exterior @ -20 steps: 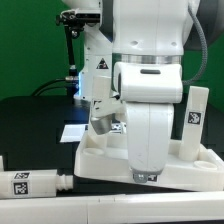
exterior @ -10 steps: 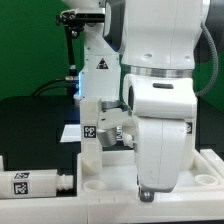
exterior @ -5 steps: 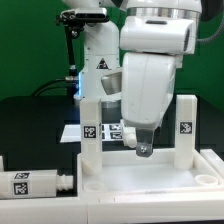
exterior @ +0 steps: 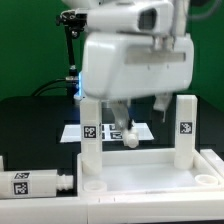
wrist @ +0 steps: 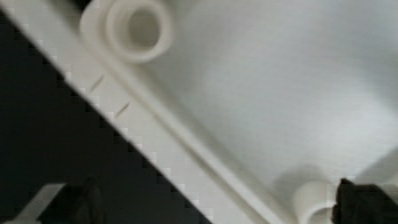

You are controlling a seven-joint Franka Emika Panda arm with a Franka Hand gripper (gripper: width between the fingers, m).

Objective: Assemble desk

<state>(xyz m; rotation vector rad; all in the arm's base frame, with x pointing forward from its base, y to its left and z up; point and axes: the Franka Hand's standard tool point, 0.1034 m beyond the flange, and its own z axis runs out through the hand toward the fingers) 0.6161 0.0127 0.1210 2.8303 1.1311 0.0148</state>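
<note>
The desk's white tabletop panel [exterior: 150, 172] lies flat at the front. Two square legs stand upright in its far corner sockets, one on the exterior view's left [exterior: 90, 130] and one on the right [exterior: 185, 125], both tagged. A third leg [exterior: 30, 184] lies loose on the black table at the front left. My gripper [exterior: 138, 122] hangs above the panel between the two standing legs, open and empty. In the wrist view the gripper [wrist: 210, 205] shows two dark fingertips [wrist: 365, 196] wide apart over the panel's rim [wrist: 151, 120] and a round socket [wrist: 128, 26].
The marker board [exterior: 108, 130] lies on the black table behind the panel. The arm's base and a black camera stand [exterior: 70, 40] rise at the back. A green wall backs the scene.
The arm has risen from low over the panel's front and turned. The gripper now hangs higher, and the left standing leg and the panel are uncovered.
</note>
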